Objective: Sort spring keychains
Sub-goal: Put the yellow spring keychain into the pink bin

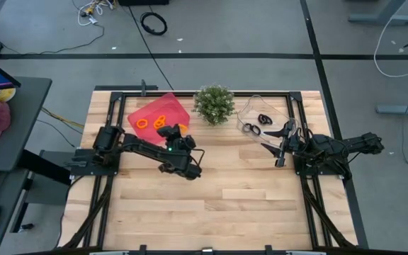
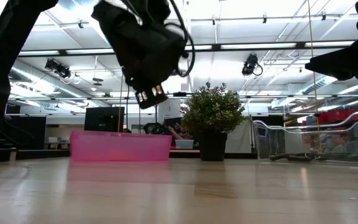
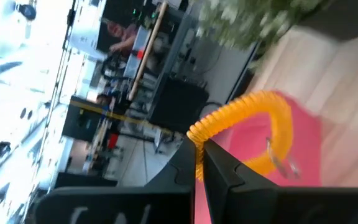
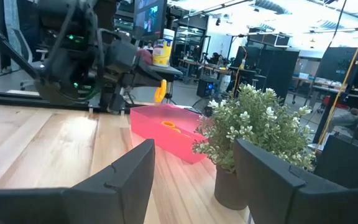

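The front half of the wooden table [image 1: 211, 205] lies bare for passage, while the potted plant [image 1: 214, 104] stands between the pink bin [image 1: 154, 108] and what looks like a clear tray [image 1: 250, 110].

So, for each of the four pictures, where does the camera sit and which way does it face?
High view: above the table, facing straight down; both arms show.
Low view: at table-top height, facing level across; the left arm hangs above.
Left wrist view: on the left arm, facing past its shut left end effector, which grips an orange spring keychain.
Right wrist view: on the right arm, facing past its open right end effector.
Shared: the pink tray and potted plant appear in all four views.
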Tool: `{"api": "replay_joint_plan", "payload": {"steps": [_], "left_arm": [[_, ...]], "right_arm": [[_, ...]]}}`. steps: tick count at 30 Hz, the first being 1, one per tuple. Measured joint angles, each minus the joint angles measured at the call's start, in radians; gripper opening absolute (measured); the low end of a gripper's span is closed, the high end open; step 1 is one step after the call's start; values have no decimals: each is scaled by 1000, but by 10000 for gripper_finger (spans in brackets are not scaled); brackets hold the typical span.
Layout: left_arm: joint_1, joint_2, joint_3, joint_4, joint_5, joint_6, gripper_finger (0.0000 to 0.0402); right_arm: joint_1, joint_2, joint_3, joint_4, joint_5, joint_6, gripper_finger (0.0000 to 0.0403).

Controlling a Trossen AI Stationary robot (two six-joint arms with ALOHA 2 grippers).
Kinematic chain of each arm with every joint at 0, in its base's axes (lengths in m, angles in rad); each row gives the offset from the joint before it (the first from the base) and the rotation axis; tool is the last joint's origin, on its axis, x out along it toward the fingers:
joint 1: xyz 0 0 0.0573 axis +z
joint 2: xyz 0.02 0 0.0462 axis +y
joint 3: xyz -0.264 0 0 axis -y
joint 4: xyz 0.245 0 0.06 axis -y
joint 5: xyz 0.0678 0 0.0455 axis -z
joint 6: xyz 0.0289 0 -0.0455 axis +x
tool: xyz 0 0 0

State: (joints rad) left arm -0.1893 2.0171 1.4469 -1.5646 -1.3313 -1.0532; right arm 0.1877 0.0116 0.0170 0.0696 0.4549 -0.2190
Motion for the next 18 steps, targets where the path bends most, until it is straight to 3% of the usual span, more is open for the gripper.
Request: {"api": "replay_joint_plan", "payload": {"steps": [18], "left_arm": [[186,-90,-379,-5,73,-240,15]], "right_arm": [[0,0,0,0,0,0,222]]}}
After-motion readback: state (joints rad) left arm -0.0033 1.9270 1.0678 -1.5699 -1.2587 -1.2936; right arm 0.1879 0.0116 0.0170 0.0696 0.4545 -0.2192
